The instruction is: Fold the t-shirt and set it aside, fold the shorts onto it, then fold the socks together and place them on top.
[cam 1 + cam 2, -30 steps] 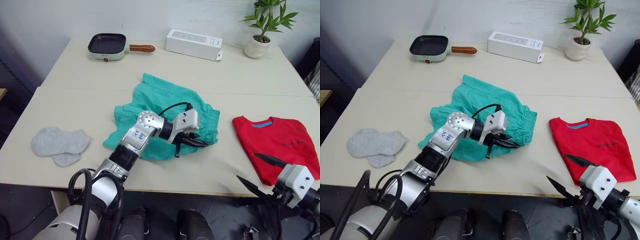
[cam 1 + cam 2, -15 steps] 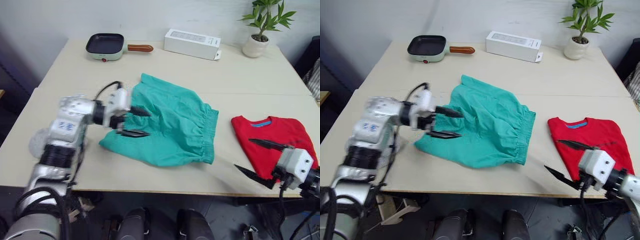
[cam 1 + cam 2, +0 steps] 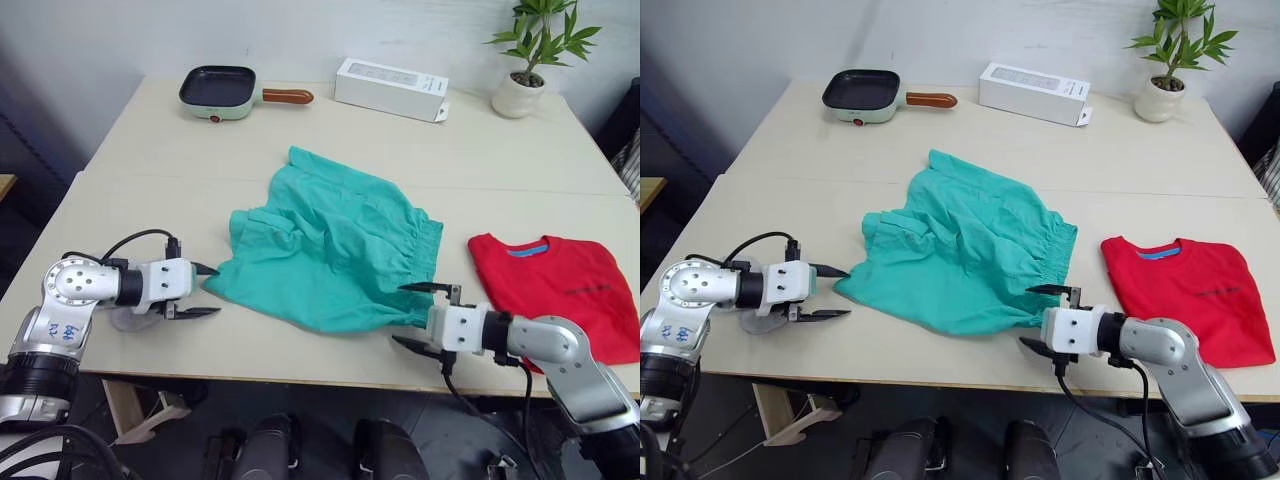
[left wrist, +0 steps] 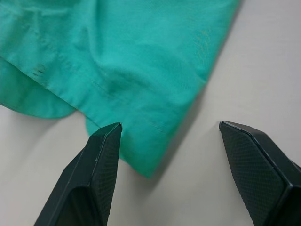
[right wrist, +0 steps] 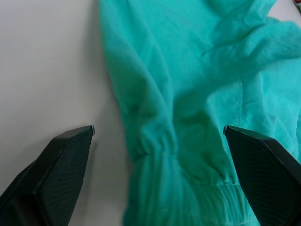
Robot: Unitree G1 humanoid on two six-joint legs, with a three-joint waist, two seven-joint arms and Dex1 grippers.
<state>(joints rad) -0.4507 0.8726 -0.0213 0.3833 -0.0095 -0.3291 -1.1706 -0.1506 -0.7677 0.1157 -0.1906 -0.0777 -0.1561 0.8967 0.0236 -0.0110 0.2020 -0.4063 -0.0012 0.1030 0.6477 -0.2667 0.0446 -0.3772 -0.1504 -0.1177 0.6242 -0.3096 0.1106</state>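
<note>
The shorts (image 3: 335,245) lie rumpled mid-tabletop, towards the front edge. The left tool (image 3: 207,291), its fingers spread and empty, points at the hem corner; the right tool (image 3: 422,315), likewise released, straddles the gathered waistband corner, probably so both ends can be pinched for a fold. The t-shirt (image 3: 563,292) sits folded by the right edge (set aside as a base). The socks (image 3: 128,318) lie under the left arm. A pale tabletop (image 3: 150,205) carries a pan (image 3: 216,92), box (image 3: 391,88) and potted plant (image 3: 527,62) along the back, against a white wall.
</note>
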